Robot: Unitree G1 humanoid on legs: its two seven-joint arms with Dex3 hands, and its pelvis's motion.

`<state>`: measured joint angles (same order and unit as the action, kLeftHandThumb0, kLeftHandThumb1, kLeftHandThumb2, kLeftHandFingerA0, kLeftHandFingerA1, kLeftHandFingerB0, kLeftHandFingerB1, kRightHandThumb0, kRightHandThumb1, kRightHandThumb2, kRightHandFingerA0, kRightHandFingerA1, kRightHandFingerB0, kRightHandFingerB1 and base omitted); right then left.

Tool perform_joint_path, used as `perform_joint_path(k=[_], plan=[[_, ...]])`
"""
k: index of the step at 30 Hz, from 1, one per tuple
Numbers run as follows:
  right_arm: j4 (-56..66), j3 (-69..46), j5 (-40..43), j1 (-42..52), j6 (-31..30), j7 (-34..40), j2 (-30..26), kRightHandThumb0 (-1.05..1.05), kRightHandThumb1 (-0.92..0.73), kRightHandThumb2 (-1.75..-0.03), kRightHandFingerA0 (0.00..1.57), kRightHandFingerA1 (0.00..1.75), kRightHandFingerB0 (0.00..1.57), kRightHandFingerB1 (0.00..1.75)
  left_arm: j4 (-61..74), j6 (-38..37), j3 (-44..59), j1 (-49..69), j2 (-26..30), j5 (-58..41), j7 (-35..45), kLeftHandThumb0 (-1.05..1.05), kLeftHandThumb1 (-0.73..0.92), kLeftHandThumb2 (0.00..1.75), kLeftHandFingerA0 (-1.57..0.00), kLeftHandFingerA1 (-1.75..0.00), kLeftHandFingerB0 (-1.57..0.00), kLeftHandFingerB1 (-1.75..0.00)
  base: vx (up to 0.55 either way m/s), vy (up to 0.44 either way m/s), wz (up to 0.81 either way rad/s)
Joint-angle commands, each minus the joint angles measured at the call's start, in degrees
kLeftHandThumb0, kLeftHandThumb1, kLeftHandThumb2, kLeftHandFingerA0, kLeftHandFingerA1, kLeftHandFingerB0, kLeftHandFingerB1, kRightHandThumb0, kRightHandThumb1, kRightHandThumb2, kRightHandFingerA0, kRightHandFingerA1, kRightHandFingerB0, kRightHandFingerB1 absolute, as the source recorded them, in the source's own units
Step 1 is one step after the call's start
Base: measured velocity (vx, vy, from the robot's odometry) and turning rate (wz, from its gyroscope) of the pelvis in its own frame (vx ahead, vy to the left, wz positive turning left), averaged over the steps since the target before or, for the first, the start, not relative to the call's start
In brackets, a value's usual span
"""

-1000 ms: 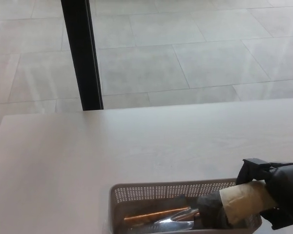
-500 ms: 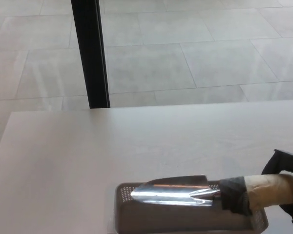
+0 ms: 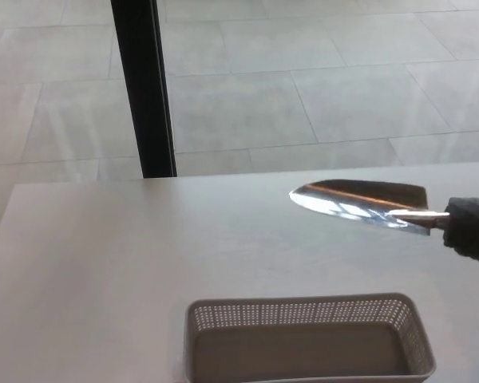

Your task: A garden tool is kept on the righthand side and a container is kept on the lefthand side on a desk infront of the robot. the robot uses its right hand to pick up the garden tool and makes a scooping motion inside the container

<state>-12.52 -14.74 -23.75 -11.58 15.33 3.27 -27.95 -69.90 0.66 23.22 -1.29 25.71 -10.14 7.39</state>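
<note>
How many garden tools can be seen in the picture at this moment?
1. A trowel with a shiny metal blade is held in the air at the right edge, above the desk and beyond the empty perforated basket. Its handle runs out of view.

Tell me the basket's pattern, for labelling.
Grey-beige basket, walls perforated with small holes; head view.

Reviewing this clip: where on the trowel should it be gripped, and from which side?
Probably by the dark handle, coming from the right. The trowel lies nearly level above the desk, its shiny blade pointing left with thin edges, while the handle end runs off the right edge, where no robot hand shows.
</note>
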Motion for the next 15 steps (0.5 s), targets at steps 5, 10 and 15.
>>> perform_joint_path(k=[5, 10, 15], plan=[[-3.09, -1.79, 3.06, -3.49, -12.65, 1.88, 1.95, -0.12, -0.54, -1.03, 0.91, 1.66, 0.79, 1.38, 0.88, 1.24, -0.4, 1.15, 1.25, -0.07, 0.16, -0.43, 0.71, 0.61, -0.63, -0.71, -0.44, -0.53, 0.0, 0.0, 0.0], [-6.13, -0.79, 0.29, -4.41, -18.76, 6.05, 4.52, -0.19, -0.55, -0.99, 0.85, 1.74, 0.76, 1.54, 0.96, 1.4, -0.39, 1.05, 1.28, -0.15, 0.38, -0.44, 0.71, 0.61, -0.63, -0.72, -0.45, -0.52, 0.0, 0.0, 0.0], [-13.95, 0.92, -1.61, -3.52, -17.47, 11.8, 5.66, -0.19, -0.54, -1.01, 0.92, 1.71, 0.84, 1.36, 0.75, 0.73, -0.22, 1.11, 1.12, -0.28, 0.4, -0.42, 0.71, 0.61, -0.6, -0.69, -0.41, -0.51, 0.0, 0.0, 0.0]])
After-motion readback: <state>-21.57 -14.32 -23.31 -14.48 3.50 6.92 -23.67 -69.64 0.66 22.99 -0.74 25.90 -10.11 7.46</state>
